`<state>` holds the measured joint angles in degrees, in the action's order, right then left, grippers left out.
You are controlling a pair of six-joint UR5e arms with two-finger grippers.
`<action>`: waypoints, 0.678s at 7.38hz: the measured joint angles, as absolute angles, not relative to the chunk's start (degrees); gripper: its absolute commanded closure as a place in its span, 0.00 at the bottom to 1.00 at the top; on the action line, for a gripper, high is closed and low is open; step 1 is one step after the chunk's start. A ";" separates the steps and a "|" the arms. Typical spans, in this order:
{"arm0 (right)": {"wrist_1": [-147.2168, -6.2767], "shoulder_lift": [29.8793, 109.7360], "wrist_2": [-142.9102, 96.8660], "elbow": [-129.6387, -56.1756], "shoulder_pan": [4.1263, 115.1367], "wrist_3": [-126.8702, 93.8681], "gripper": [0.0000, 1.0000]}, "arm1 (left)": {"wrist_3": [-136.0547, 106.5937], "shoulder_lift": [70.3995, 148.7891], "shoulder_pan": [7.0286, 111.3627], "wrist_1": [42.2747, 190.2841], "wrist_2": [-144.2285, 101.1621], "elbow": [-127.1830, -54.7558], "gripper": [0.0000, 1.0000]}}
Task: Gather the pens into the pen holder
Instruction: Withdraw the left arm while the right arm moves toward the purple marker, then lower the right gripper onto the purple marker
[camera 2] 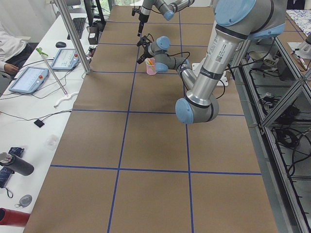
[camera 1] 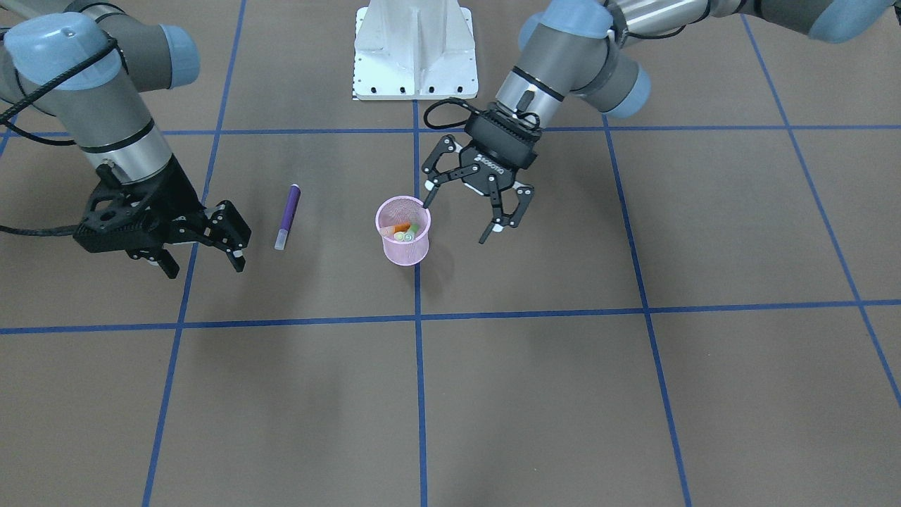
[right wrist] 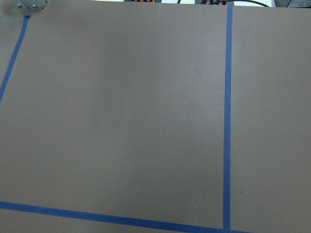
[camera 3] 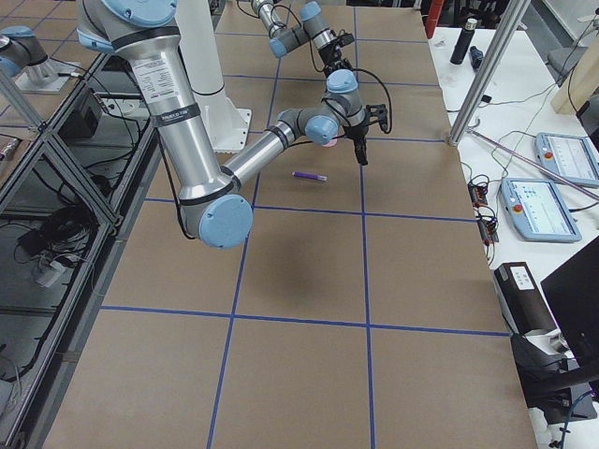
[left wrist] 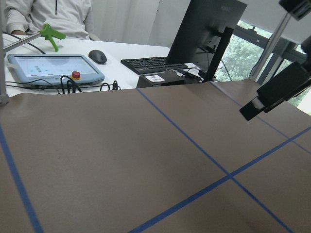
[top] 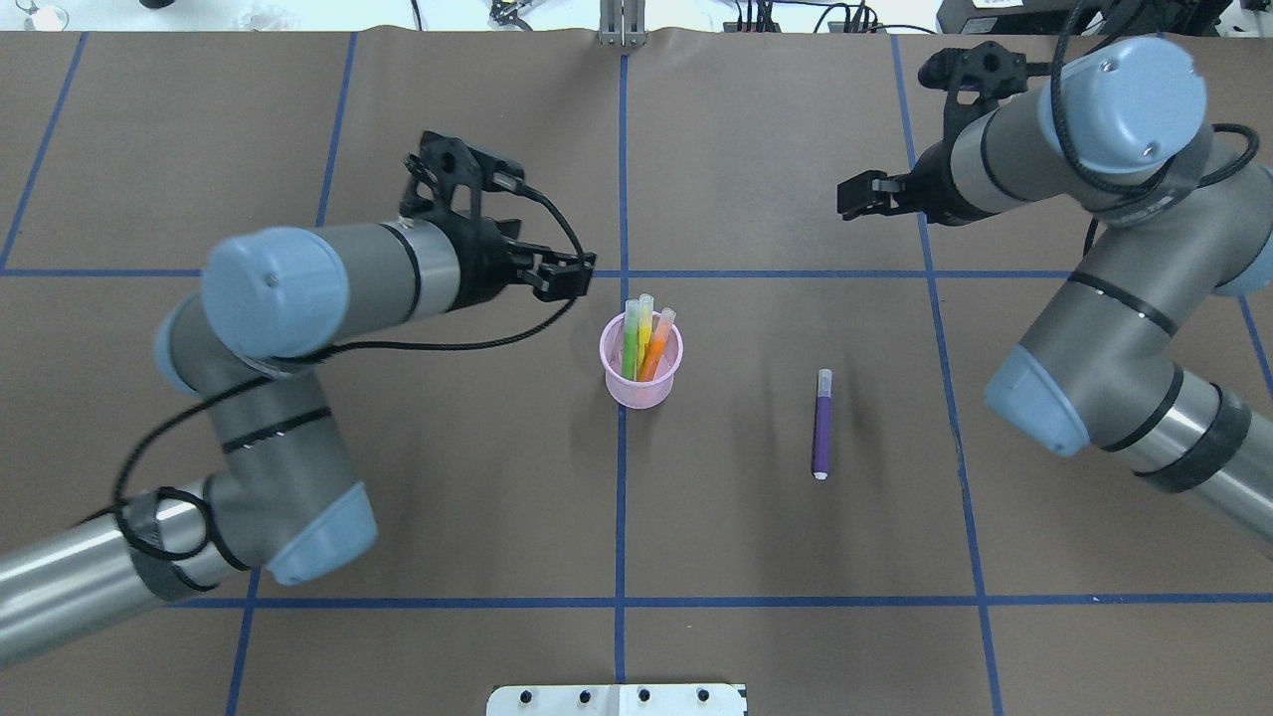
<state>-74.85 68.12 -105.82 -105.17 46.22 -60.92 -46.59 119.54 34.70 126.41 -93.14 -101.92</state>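
Observation:
The pink mesh pen holder (camera 1: 405,246) stands upright at the table's middle and also shows in the overhead view (top: 641,383). Green, yellow and orange pens (top: 643,338) stand in it. A purple pen (camera 1: 287,217) lies flat on the table, apart from the cup, also seen from overhead (top: 822,425). My left gripper (camera 1: 459,220) is open and empty, well above the cup and off to its side. My right gripper (camera 1: 205,266) is open and empty, hovering a little to the side of the purple pen. The wrist views show bare table, the left one also the side desk.
The white robot base plate (camera 1: 415,53) sits at the table's robot edge. Blue tape lines (camera 1: 419,394) cross the brown table cover. A side desk with tablets (camera 2: 31,77) and a seated person runs along the far side.

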 measured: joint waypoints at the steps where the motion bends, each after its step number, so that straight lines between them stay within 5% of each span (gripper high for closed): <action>1: -74.87 68.33 -102.62 -105.97 42.91 -64.20 0.01 | -46.41 116.31 39.68 119.79 -101.05 -106.07 0.01; 5: -74.89 70.67 -86.72 -106.12 30.05 -72.67 0.03 | -40.82 105.79 52.95 115.07 -117.73 -108.88 0.00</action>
